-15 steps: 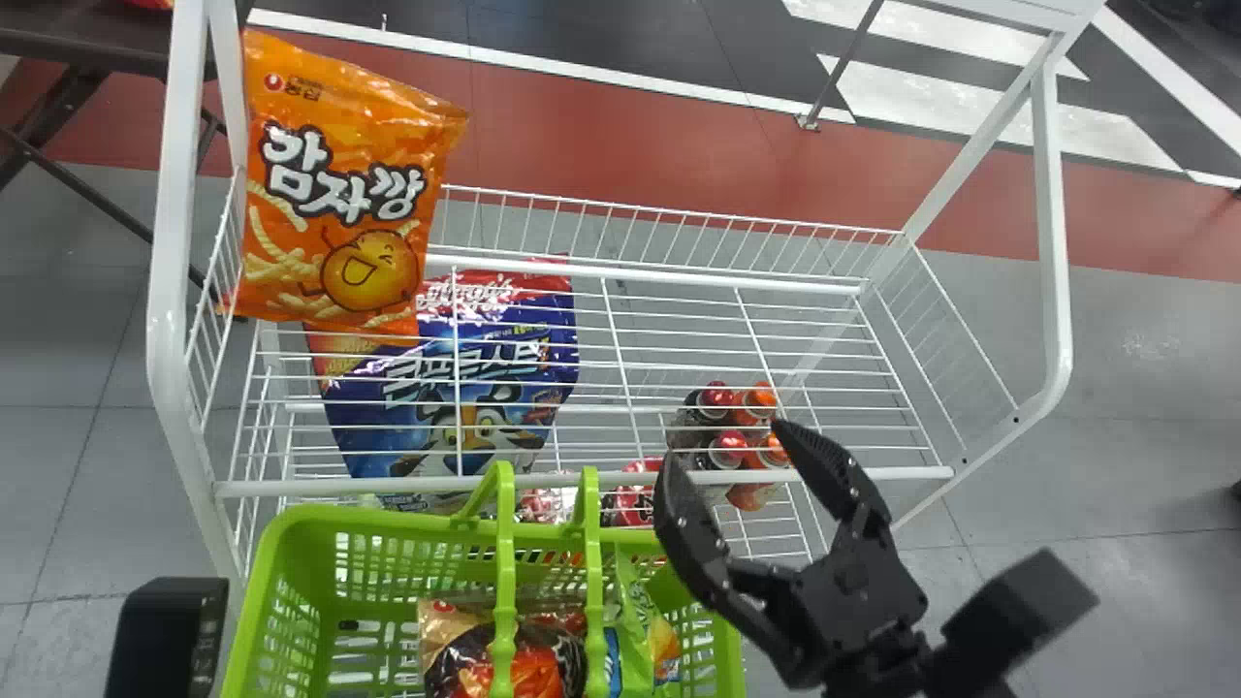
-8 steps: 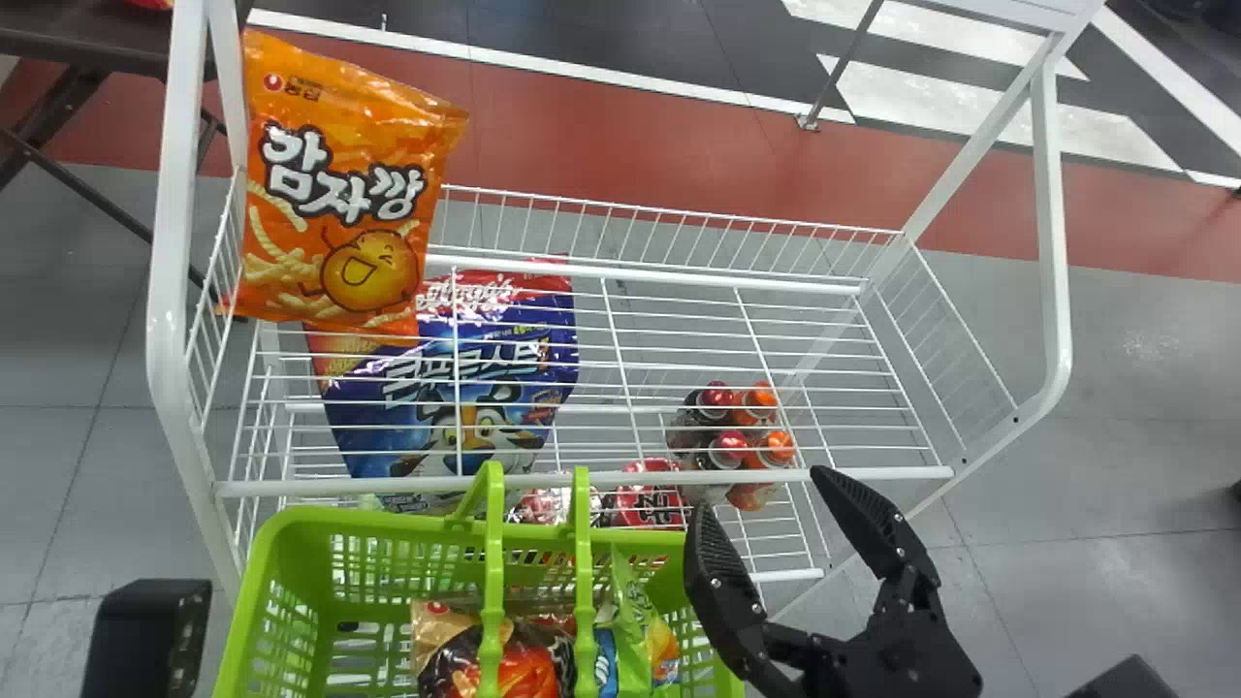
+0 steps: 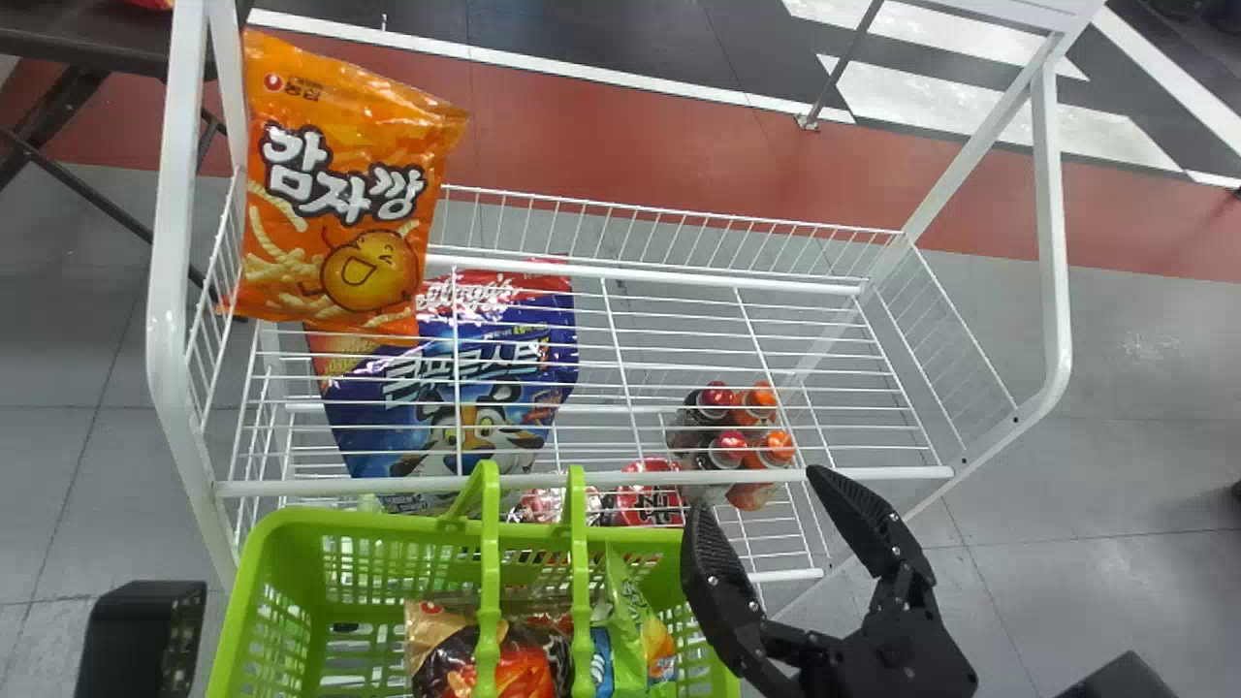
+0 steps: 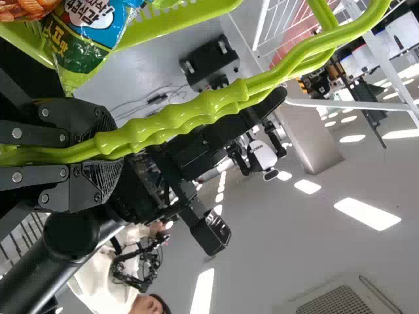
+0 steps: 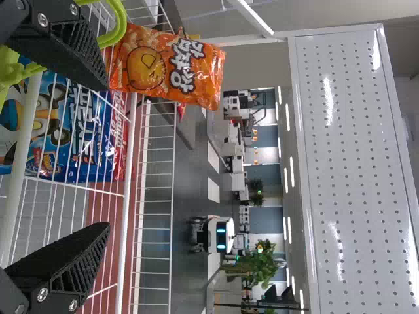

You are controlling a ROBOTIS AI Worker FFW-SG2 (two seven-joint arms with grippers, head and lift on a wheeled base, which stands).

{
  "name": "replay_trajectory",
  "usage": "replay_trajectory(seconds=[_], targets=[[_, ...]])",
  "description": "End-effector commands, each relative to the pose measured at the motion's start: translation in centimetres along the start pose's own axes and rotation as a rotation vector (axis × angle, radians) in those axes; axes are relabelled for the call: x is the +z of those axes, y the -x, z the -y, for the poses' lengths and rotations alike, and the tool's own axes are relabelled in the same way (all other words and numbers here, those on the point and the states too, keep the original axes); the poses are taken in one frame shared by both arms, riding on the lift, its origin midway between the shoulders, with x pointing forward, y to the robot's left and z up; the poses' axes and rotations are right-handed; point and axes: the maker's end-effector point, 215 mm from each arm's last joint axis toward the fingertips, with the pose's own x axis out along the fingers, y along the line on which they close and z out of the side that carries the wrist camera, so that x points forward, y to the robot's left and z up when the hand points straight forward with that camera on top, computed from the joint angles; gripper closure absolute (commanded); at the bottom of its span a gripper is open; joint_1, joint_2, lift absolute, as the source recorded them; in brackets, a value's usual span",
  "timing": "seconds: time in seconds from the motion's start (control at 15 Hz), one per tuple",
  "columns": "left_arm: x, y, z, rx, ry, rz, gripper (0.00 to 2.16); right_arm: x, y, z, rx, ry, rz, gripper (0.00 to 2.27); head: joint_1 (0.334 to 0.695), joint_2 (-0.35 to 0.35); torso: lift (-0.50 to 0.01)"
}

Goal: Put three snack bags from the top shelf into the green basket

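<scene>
in the head view, the orange snack bag [image 3: 339, 194] stands at ten o'clock, in the far corner of the top shelf [image 3: 582, 479], while the right gripper [image 3: 759, 491] is between four and five o'clock, its fingers spread with nothing between them. the bag is likely light and puffy, its film slick and its sticks easy to crush, so a gentle pinch low across the body, or on a crimped edge, should serve (a hard squeeze might pop it or shoot it loose). the green basket [image 3: 388, 523] sits toward seven o'clock, a brown-and-red bag [image 3: 436, 635] and a green bag [image 3: 630, 620] inside; the orange one would probably make three. the shelf is white wire, so a bag's corner could snag; a blue bag [image 3: 446, 388] and bottles [image 3: 727, 427] lie on the tier beneath. grey floor spreads around, with a red band [image 3: 679, 174] toward twelve. in the left wrist view, the left gripper [image 4: 118, 147] is clamped on the basket's green handles [image 4: 209, 108], with bright ceiling lights [image 4: 368, 214] beyond. in the right wrist view, the orange bag is past the parted fingers, near the shelf's side; farther off are a perforated white panel [image 5: 357, 163], a leafy plant [image 5: 255, 267] and a wheeled white robot [image 5: 215, 235].
</scene>
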Motion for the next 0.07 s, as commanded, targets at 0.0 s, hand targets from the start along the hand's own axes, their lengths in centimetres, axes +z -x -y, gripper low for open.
replay_trajectory(seconds=[0.0], targets=[[-0.05,0.03,0.03,0.001,0.0,-0.001,1.51,-0.06,0.02,0.19,-0.004,-0.005,-0.001,0.06,0.695,-0.35,-0.045]])
